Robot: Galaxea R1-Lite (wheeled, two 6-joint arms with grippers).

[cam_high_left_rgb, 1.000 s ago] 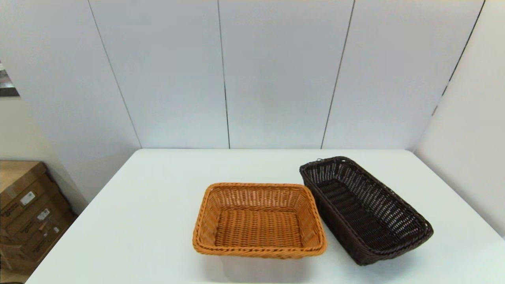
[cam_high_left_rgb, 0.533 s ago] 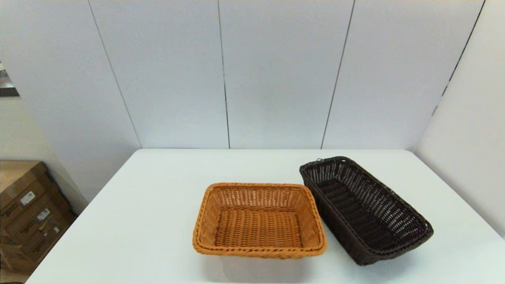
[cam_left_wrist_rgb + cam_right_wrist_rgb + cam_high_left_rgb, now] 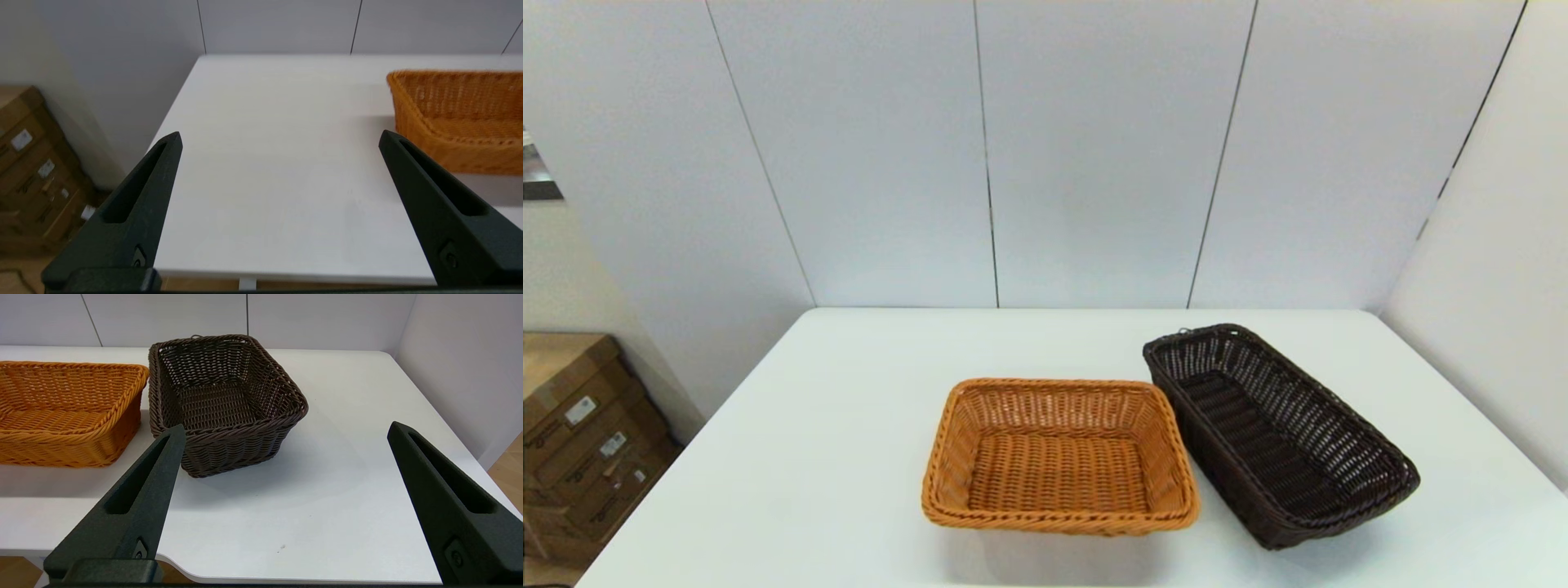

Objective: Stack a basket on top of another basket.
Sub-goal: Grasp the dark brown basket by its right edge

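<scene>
The dark brown basket [image 3: 1278,433] sits on the right part of the white table [image 3: 809,457], angled, its near corner toward me; it also shows in the right wrist view [image 3: 222,400]. The orange-tan basket [image 3: 1058,453] rests just left of it, almost touching, and appears too in the right wrist view [image 3: 67,410] and the left wrist view [image 3: 457,118]. Both baskets are empty. My right gripper [image 3: 282,430] hangs open off the table's near edge, short of the dark basket. My left gripper [image 3: 280,139] is open near the table's front left edge. Neither arm shows in the head view.
Grey panel walls close the table's far side and right side [image 3: 1486,245]. Brown cardboard boxes [image 3: 580,433] are stacked on the floor left of the table. Bare tabletop lies left of the orange-tan basket [image 3: 265,155] and right of the dark one [image 3: 359,449].
</scene>
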